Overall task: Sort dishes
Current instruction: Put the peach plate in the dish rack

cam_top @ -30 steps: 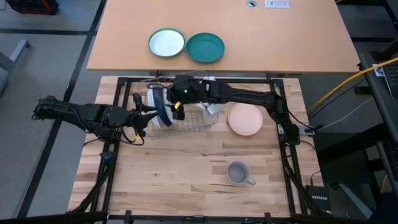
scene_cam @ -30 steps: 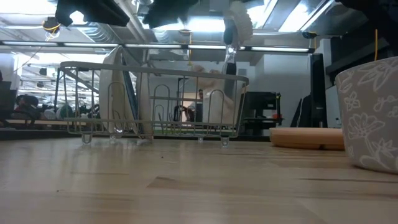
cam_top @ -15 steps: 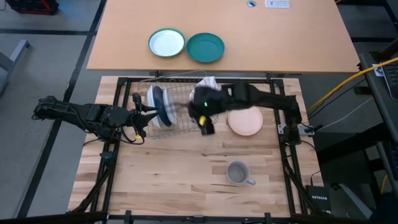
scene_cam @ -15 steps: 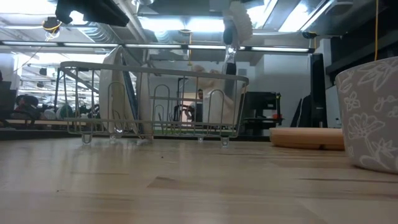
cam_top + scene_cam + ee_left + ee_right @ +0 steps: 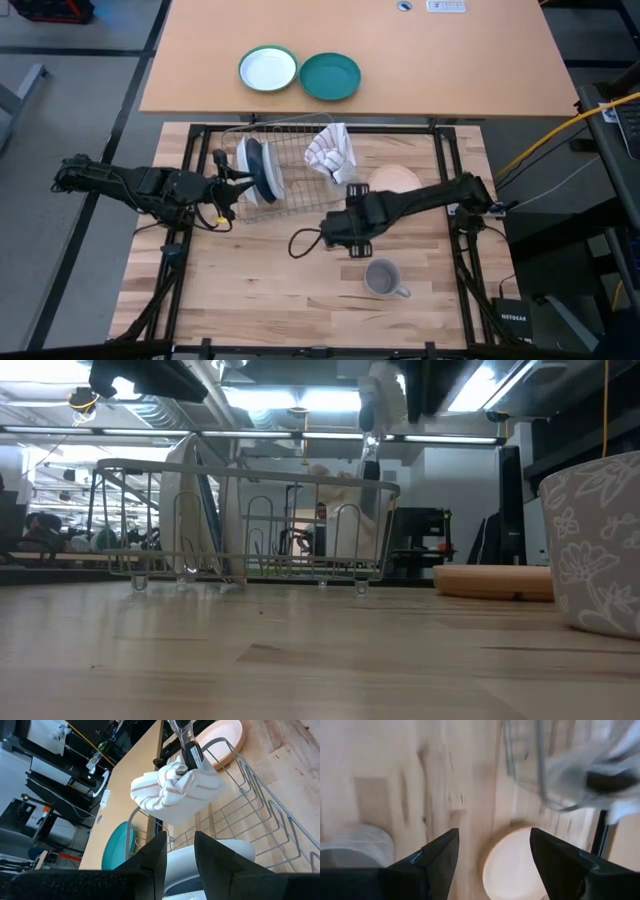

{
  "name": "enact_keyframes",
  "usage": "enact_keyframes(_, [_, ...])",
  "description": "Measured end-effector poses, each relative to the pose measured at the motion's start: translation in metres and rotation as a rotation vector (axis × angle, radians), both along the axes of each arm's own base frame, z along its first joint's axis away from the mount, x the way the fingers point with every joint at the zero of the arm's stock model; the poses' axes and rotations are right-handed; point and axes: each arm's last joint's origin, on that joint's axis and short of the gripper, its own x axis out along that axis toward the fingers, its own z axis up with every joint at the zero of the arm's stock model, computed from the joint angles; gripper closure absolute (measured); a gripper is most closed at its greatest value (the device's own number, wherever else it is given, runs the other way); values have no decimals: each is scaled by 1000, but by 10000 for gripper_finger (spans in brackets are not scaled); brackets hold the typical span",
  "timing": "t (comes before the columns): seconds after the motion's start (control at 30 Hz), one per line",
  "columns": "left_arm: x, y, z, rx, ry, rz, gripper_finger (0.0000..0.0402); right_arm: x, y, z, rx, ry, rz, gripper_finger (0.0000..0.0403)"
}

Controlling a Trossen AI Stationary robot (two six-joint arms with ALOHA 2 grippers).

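A wire rack [image 5: 290, 165] holds two white plates with a dark blue plate [image 5: 266, 172] between them, all standing on edge in its slots. A striped towel [image 5: 331, 150] hangs over the rack's far right corner. A tan plate [image 5: 398, 180] lies flat on the table, right of the rack. The grey mug [image 5: 382, 277] stands upright near the front. My left gripper [image 5: 238, 183] is open, level at the rack's left end beside the plates. My right gripper [image 5: 343, 238] is open and empty above the table, between the rack and the mug.
A green-rimmed white plate [image 5: 268, 69] and a teal plate [image 5: 330, 77] lie on the tan table beyond. In the right wrist view the mug [image 5: 350, 845] and the tan plate [image 5: 515, 865] lie below the open fingers. Bare wood lies at the front left.
My right gripper has pulled away from above the rack, by the dark blue plate, toward the table's near edge and to the right, and it now hangs over bare table near the mug. The plates stay on edge in the rack.
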Motion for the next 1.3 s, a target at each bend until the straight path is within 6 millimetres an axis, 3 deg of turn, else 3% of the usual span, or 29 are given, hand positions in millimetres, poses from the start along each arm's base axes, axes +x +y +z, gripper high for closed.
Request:
enact_keyframes(0.27, [0, 0, 0, -13, -8, 5, 311, -11, -23, -54, 14, 236, -82, 155])
enact_keyframes(0.4, [0, 0, 0, -13, -8, 5, 311, -28, -50, -64, 37, 334, -71, 155])
enact_keyframes(0.53, [0, 0, 0, -15, -9, 6, 311, -60, -80, -66, 48, 381, -137, 155])
enact_keyframes(0.63, [0, 0, 0, -16, -9, 6, 311, -96, -96, -62, 57, 388, -192, 155])
enact_keyframes(0.87, [0, 0, 0, -16, -10, 7, 311, -167, -103, -78, 138, 417, -228, 155])
enact_keyframes(1.07, [0, 0, 0, -29, -19, 12, 311, -178, -102, -98, 149, 368, -99, 155])
enact_keyframes(1.3, [0, 0, 0, -44, -30, 18, 311, -163, -104, -110, 98, 293, 104, 155])
